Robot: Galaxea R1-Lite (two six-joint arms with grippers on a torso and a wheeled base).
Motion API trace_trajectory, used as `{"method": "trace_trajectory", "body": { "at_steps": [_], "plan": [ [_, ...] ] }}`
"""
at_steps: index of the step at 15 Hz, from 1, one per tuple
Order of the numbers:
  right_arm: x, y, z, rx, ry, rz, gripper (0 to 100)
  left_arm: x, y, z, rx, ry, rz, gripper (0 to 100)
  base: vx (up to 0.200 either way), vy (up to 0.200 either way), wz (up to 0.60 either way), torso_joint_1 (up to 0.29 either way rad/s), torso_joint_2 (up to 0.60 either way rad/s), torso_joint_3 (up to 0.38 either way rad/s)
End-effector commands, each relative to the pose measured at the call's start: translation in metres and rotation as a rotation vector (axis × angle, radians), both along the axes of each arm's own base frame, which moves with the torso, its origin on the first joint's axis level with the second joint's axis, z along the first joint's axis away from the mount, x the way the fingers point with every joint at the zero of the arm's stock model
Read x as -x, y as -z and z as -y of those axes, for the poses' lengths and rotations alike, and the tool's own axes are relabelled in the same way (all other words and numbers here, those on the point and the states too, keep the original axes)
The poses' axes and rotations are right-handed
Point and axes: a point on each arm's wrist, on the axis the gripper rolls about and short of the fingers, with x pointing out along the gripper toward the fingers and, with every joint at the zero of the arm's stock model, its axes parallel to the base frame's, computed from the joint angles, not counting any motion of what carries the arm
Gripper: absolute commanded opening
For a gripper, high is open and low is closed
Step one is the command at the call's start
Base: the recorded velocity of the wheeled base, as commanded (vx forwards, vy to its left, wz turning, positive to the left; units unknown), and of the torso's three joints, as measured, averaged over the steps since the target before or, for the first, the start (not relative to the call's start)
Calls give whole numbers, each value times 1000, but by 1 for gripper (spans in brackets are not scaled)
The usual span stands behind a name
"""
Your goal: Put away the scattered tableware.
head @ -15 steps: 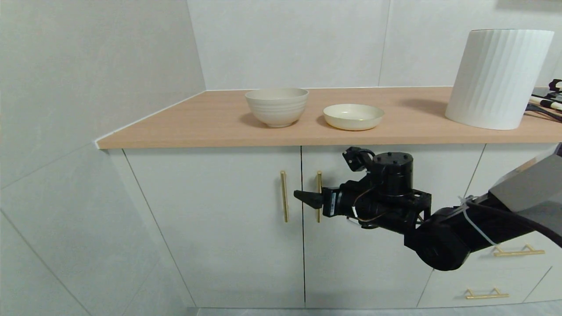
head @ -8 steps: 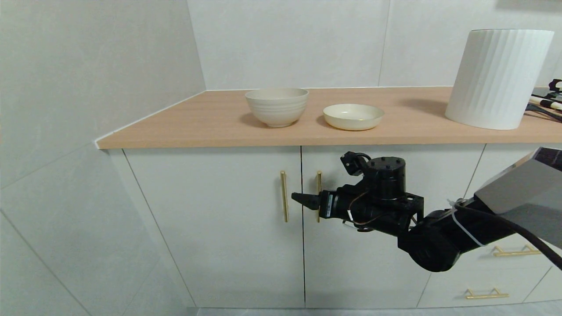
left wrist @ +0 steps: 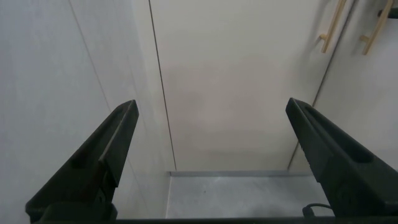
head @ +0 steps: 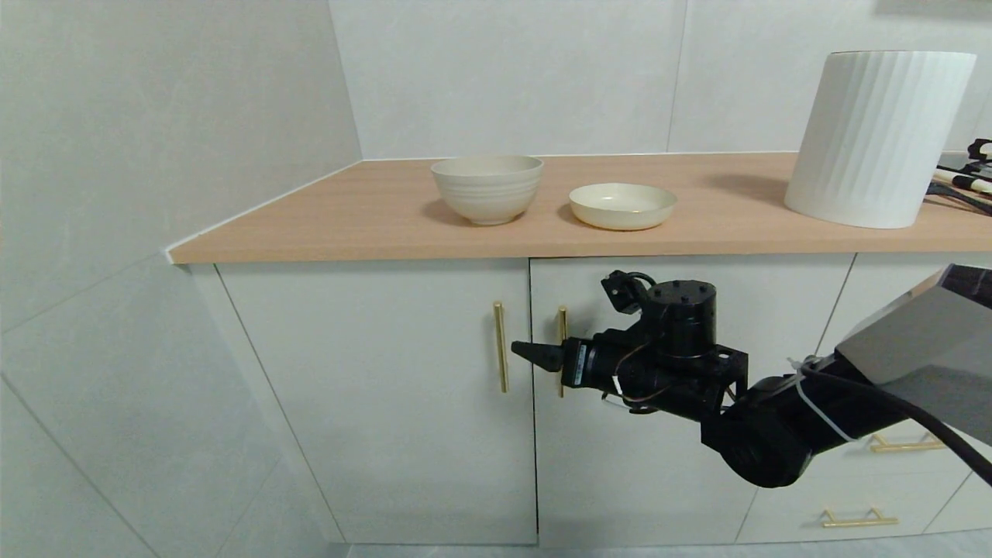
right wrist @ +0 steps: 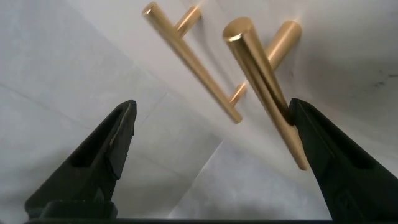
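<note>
Slim, seemingly brass handle (head: 563, 322) beside right pincer (head: 521, 349)

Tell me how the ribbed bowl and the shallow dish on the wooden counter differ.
The bowl is tall and deep; the dish is low and shallow. The bowl has horizontal ribs on its outer wall; the dish looks smooth. The bowl stands to the robot's left of the dish, apart from it. Both are pale, round and upright on the counter.
</note>
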Motion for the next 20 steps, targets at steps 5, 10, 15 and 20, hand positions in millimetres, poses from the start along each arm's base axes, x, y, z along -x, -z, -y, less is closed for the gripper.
{"method": "trace_trajectory", "body": {
  "at_steps": [5,10,15,20],
  "plan": [
    [31,-23,19,-25,-119,-6,100,0,0,0,0,0,0,100,0,0,0,0,0,0],
    [79,-39,54,-27,-183,-18,100,0,0,0,0,0,0,100,0,0,0,0,0,0],
    [107,-28,75,5,-213,-73,100,0,0,0,0,0,0,100,0,0,0,0,0,0],
    [113,-26,70,8,-240,-77,100,0,0,0,-1,0,0,100,0,0,0,0,0,0]
  ]
}}
